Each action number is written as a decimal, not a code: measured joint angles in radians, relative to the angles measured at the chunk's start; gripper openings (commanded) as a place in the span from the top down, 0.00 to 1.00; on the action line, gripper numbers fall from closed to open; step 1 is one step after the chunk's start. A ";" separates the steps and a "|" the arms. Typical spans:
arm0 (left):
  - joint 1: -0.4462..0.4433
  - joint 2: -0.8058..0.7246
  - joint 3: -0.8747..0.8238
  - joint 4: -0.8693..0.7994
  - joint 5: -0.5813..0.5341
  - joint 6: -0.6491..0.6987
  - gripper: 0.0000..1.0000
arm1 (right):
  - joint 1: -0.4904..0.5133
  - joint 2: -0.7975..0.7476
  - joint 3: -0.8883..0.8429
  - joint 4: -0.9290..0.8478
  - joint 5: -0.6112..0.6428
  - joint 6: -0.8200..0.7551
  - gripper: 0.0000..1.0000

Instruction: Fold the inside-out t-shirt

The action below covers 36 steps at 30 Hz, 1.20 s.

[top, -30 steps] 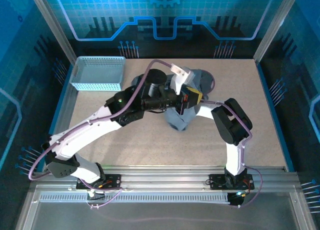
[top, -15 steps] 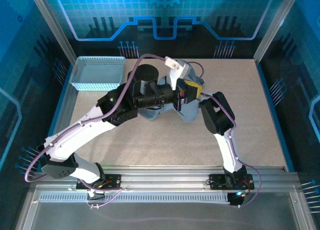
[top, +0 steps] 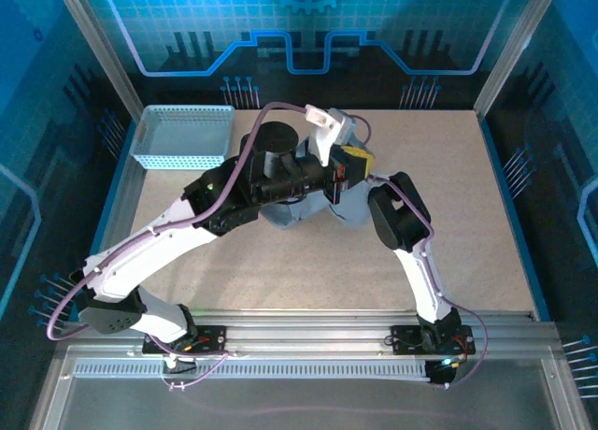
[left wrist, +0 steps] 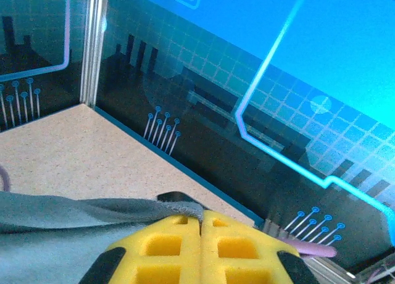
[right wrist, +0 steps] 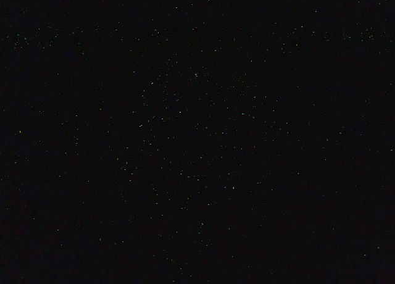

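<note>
The inside-out t-shirt [top: 348, 206] is a bunched blue-grey cloth in the middle of the table, mostly covered by both arms. My left gripper [top: 359, 160] reaches across it from the left. In the left wrist view its yellow fingers [left wrist: 166, 247] are pressed together with a hem of the t-shirt [left wrist: 62, 222] pinched between the tips of the left gripper [left wrist: 202, 218], lifted off the table. My right arm [top: 395, 215] bends in from the right, and its wrist end goes into the cloth under the left arm. The right wrist view is black.
A light blue mesh basket [top: 182, 136] stands at the back left corner of the speckled table [top: 467, 224]. Metal frame posts and blue-lit walls ring the table. Bare tabletop lies to the right and in front of the cloth.
The right arm has swung left and its gripper has moved down close to the table. The left gripper has drawn the t-shirt up and slightly back, still holding it.
</note>
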 measured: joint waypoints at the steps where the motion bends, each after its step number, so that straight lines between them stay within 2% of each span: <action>1: 0.000 -0.002 -0.005 0.001 -0.002 0.000 0.99 | 0.000 -0.018 -0.031 0.017 -0.003 -0.007 0.86; 4: 0.007 -0.003 -0.014 0.004 -0.007 0.000 0.99 | 0.000 -0.082 -0.140 0.077 -0.011 -0.016 0.99; 5: 0.011 -0.003 -0.015 0.004 -0.007 0.000 0.99 | -0.002 -0.104 -0.176 0.100 -0.021 -0.017 1.00; 14: 0.080 -0.006 -0.015 0.003 -0.011 -0.009 0.99 | 0.001 -0.299 -0.455 0.343 -0.141 -0.103 1.00; 17: 0.141 -0.005 -0.015 -0.012 -0.031 -0.030 0.99 | 0.015 -0.412 -0.562 0.436 -0.178 -0.133 1.00; 23: 0.356 0.033 -0.044 -0.065 -0.074 -0.094 0.99 | 0.056 -0.684 -0.778 0.617 -0.257 -0.186 1.00; 27: 0.507 0.126 -0.092 -0.106 -0.079 -0.127 0.99 | 0.061 -0.845 -0.917 0.724 -0.328 -0.206 1.00; 30: 0.583 0.247 -0.093 -0.153 -0.078 -0.135 0.99 | 0.061 -0.933 -0.996 0.776 -0.379 -0.219 1.00; 36: 0.636 0.557 -0.024 -0.295 -0.066 -0.152 1.00 | 0.061 -1.045 -1.043 0.827 -0.488 -0.263 1.00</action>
